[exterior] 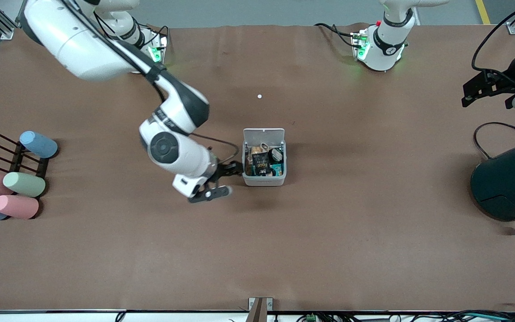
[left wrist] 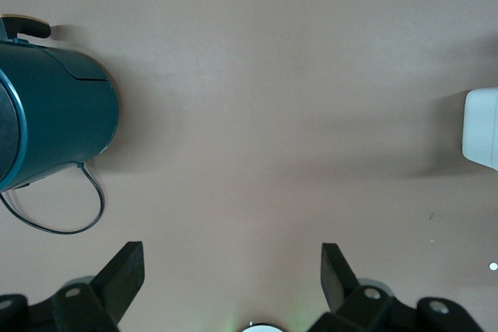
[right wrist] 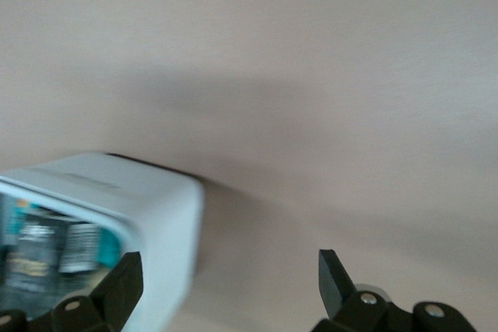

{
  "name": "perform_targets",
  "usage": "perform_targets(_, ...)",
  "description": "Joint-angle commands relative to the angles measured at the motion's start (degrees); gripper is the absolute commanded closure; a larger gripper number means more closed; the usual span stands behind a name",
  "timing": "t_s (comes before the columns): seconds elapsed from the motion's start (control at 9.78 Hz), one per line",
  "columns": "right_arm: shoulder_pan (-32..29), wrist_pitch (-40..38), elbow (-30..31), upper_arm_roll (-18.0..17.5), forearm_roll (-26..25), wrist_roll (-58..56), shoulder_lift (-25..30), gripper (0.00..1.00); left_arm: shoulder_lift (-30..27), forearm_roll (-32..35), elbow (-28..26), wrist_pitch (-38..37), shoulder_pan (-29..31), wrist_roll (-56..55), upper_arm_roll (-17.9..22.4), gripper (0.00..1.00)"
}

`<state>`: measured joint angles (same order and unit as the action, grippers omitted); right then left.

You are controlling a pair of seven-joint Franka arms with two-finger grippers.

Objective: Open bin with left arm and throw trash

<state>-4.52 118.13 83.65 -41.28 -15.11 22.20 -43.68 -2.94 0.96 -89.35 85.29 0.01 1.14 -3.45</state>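
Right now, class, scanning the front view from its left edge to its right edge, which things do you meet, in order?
Pastel cylinders → right gripper, open, beside the white box → white box, trash inside → left gripper, open, waiting above the table → teal cylinder.

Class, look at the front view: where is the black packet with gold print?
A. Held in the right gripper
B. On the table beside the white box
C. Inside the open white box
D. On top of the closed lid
C. The black packet lies inside the open white box; the right gripper beside the box has empty, open fingers.
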Motion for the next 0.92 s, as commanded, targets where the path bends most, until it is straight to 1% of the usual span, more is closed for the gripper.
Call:
perform_targets(0.0,-7.40,-5.78,1.60,-0.82,-1.06,-9.50,3.68,0.01,-0.22,0.27,0.75,-0.74,0.07,0.71,-0.07,0.00)
perform_targets(0.1,-10.74,-8.33,1.69,-0.82,-1.06,-13.64,4.56,0.01,-0.22,0.27,0.67,-0.74,0.07,0.71,-0.07,0.00)
perform_targets(0.2,-12.87,-10.35,1.95,-0.47,-1.06,-16.64,6.66,0.01,-0.22,0.27,0.75,-0.74,0.16,0.71,-0.07,0.00)
perform_targets(0.31,-13.50,-13.68,2.04,1.79,-0.80,-19.54,10.42,0.01,-0.14,0.36,0.75,-0.65,0.16,0.71,-0.07,0.00)
perform_targets(0.51,-12.89,-23.08,2.04,6.54,0.08,-24.21,17.19,0.01,-0.22,0.36,0.75,-0.65,-0.01,0.71,-0.24,0.00)
perform_targets(0.61,-12.71,-26.34,1.95,9.00,2.08,-27.01,20.27,0.01,-0.22,0.36,0.84,-0.65,-0.01,0.71,-0.33,0.00)
perform_targets(0.72,-12.28,-27.50,2.13,13.72,6.54,-31.04,23.52,0.01,-0.22,0.27,0.84,-0.65,-0.01,0.54,-0.33,0.00)
perform_targets(0.82,-9.84,-29.95,2.04,20.55,11.29,-34.12,26.08,0.01,-0.14,-0.08,0.84,-0.65,-0.01,-0.25,-0.42,0.00)
